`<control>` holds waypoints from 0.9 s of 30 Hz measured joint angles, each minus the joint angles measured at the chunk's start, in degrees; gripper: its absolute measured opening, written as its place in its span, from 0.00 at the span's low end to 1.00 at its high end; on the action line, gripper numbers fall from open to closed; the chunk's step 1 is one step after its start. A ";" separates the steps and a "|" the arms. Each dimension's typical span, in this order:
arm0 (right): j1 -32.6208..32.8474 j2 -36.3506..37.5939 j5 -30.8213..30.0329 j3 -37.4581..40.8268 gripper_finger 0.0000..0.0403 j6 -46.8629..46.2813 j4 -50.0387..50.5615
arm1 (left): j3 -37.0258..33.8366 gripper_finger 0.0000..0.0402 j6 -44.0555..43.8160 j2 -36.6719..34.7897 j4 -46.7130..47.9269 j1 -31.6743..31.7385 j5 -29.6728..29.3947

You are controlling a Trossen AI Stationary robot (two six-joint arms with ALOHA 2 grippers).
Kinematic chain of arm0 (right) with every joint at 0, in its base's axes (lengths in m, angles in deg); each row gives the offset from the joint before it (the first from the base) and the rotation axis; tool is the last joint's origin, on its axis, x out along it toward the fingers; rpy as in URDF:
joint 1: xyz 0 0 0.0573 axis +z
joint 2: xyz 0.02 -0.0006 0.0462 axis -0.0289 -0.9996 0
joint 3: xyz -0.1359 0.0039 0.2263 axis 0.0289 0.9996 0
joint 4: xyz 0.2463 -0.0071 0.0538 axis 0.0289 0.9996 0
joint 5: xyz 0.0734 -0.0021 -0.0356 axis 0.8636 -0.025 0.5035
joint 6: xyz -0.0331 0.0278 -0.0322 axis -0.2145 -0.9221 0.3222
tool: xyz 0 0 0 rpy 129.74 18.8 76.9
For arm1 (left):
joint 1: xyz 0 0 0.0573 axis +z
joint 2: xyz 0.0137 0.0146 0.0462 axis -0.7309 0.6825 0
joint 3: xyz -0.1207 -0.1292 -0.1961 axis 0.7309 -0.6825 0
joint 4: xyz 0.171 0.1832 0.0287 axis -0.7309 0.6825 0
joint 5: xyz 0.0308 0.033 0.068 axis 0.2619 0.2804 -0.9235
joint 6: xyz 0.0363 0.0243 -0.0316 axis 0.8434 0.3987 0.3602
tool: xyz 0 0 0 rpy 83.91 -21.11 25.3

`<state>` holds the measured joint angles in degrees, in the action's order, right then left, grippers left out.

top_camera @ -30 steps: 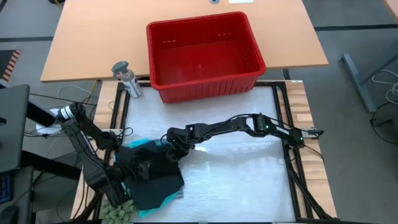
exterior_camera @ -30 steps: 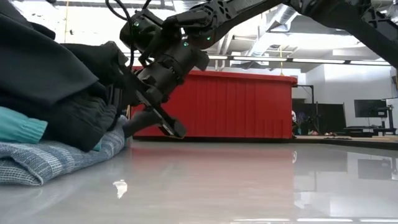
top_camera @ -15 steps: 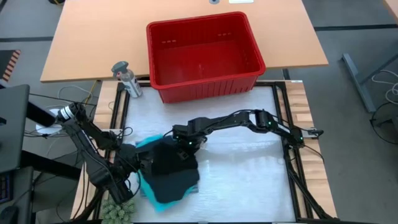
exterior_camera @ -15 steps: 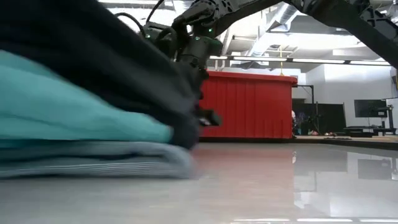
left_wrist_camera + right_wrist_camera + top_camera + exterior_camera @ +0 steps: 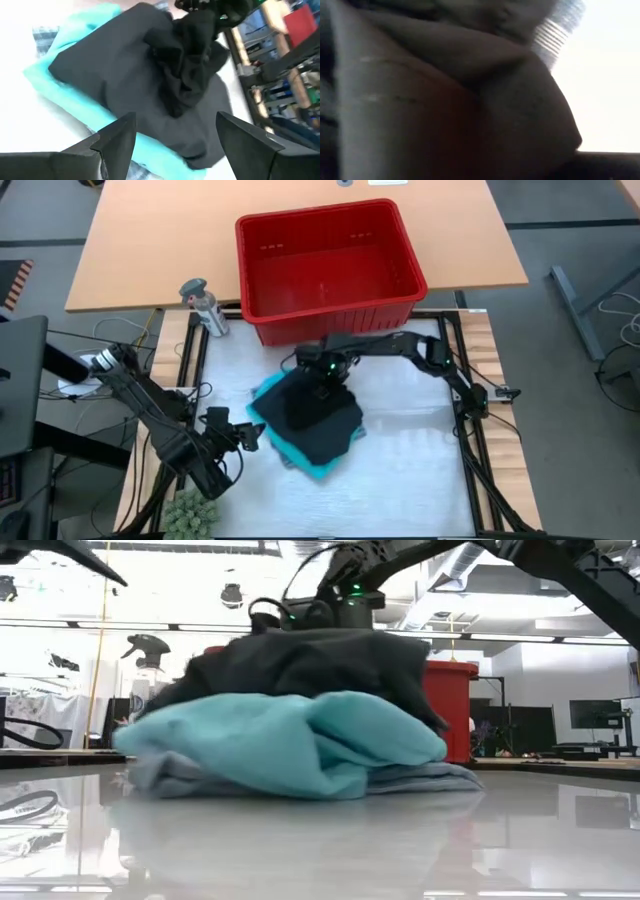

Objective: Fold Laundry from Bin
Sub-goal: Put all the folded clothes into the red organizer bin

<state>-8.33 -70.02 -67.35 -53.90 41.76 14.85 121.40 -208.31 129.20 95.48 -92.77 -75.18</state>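
The laundry [image 5: 305, 420] lies as a stack in the middle of the white table top. A black garment [image 5: 312, 408] is on top, a turquoise one [image 5: 290, 740] under it, and a blue-grey striped one [image 5: 425, 778] at the bottom. My right gripper [image 5: 322, 372] sits on the stack's far part, shut in black cloth. To the stack's left my left gripper [image 5: 243, 436] stands open, its fingers [image 5: 120, 132] apart with nothing between them. The red bin [image 5: 330, 260] stands behind the stack at the far edge. My right gripper comes down from above onto the far part of the black top garment, where the cloth is gathered into a bunch [image 5: 192, 47] under it. Cloth and the gripper's body hide the fingertips. The garment lies on the stack, and the stack rests on the table.
A grey spray bottle [image 5: 203, 304] stands left of the bin. A green tufted thing [image 5: 190, 515] lies at the near left corner. Bare white table top [image 5: 415, 450] lies right of the stack and nearer the front edge. Black frame rails [image 5: 462, 370] run along both sides.
My right gripper has gone toward the table's right and far edge, toward the bin. The whole stack has slid with it along the table from the near left to the middle, turning a little on the way. It now lies clear of my left gripper.
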 joint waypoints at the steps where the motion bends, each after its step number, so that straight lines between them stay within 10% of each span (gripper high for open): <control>1: -1.03 0.88 -0.08 1.03 0.08 0.02 -0.08 | 0.00 0.65 0.63 -0.47 -0.69 0.51 -0.62; 15: -6.89 20.12 6.88 37.72 0.12 -7.23 -19.44 | -0.55 0.65 17.14 -5.00 -8.19 8.57 -0.78; 27: -8.07 33.60 9.10 45.37 0.41 -8.90 -31.15 | -15.23 0.73 43.22 -6.26 -45.43 28.63 22.83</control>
<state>-16.40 -36.42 -58.25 -8.53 32.86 -16.30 106.17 -165.09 122.94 50.04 -64.14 -52.35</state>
